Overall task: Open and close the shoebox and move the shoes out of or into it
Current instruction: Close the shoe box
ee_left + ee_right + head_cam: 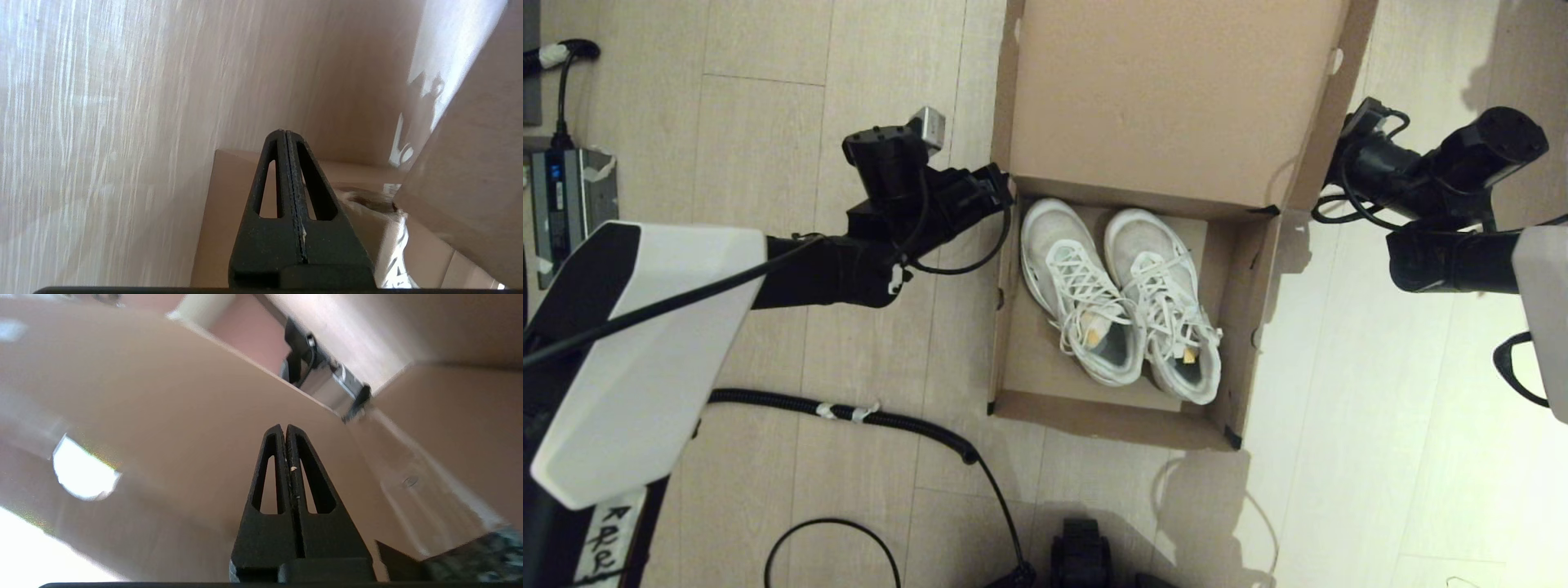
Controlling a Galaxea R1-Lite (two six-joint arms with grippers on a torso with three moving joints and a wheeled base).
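The brown shoebox (pixel 1111 420) stands open on the wooden floor, its lid (pixel 1168 90) tipped back at the far side. Both white shoes lie side by side inside, toes towards the lid: one (pixel 1074 286) on the left, the other (pixel 1172 306) on the right. My left gripper (pixel 1005 192) is shut and empty just outside the box's far left corner; its wrist view has the gripper (pixel 284 133) over the box wall (pixel 229 204), with a bit of shoe (pixel 394 253) beyond. My right gripper (pixel 1335 167) is shut and empty by the lid's right edge; its wrist view puts the gripper (pixel 284 427) before the lid's side (pixel 163 416).
A grey device (pixel 568 204) with a cable sits on the floor at the far left. A black corrugated cable (pixel 849 412) runs across the floor in front of the box's left side. A dark object (pixel 1082 555) lies near the bottom edge.
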